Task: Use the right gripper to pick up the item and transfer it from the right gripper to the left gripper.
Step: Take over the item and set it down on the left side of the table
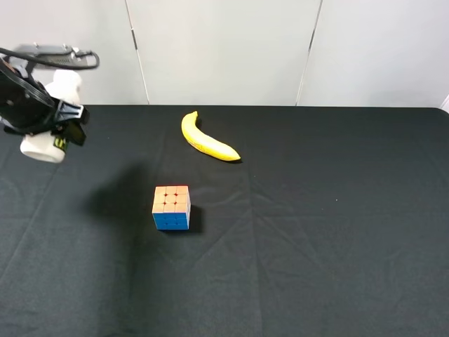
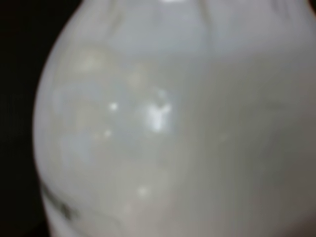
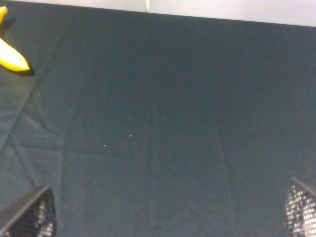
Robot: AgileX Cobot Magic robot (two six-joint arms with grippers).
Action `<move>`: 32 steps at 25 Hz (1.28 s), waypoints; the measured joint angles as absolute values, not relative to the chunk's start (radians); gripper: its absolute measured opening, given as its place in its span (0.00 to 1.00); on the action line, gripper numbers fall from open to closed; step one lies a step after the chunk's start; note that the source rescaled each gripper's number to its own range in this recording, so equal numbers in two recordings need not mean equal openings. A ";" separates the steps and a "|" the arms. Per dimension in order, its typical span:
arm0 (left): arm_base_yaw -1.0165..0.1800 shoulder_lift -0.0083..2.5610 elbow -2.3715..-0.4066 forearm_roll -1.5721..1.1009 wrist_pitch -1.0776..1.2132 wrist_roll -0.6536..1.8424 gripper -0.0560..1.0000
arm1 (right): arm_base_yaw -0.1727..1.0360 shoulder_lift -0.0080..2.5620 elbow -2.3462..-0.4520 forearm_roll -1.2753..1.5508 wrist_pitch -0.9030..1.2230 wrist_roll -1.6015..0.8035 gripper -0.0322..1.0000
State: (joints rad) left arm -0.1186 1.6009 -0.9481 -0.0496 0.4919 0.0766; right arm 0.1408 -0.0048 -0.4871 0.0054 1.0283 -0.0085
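Observation:
The item, a small white bottle (image 1: pixel 42 149), hangs above the table's far left edge with my left gripper (image 1: pixel 59 121) shut across its middle. Its white body (image 2: pixel 173 128) fills the left wrist view, blurred and very close, with a bit of dark label print at its lower edge. My right gripper (image 3: pixel 165 215) is open, and its two fingertips (image 3: pixel 29 217) stand far apart over bare black cloth with nothing between them. The right gripper is out of the exterior high view.
A yellow banana (image 1: pixel 207 142) lies at the back middle of the black table (image 1: pixel 337 232), and its tip (image 3: pixel 10 59) shows in the right wrist view. A multicoloured puzzle cube (image 1: pixel 171 208) stands left of centre.

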 joint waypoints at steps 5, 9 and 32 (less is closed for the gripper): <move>-0.119 1.679 -0.948 -0.050 0.501 0.067 0.08 | 0.141 -0.005 -0.487 0.005 1.028 -0.009 1.00; -0.119 1.739 -0.936 -0.054 0.510 0.064 0.08 | 0.141 -0.005 -0.487 0.005 1.028 -0.009 1.00; -0.119 1.780 -0.849 -0.053 0.406 0.060 0.08 | 0.141 -0.005 -0.487 0.005 1.028 -0.009 1.00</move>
State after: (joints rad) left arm -0.1186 1.7801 -0.8492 -0.0531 0.4063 0.0605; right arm 0.1408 -0.0048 -0.4871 0.0054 1.0283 -0.0085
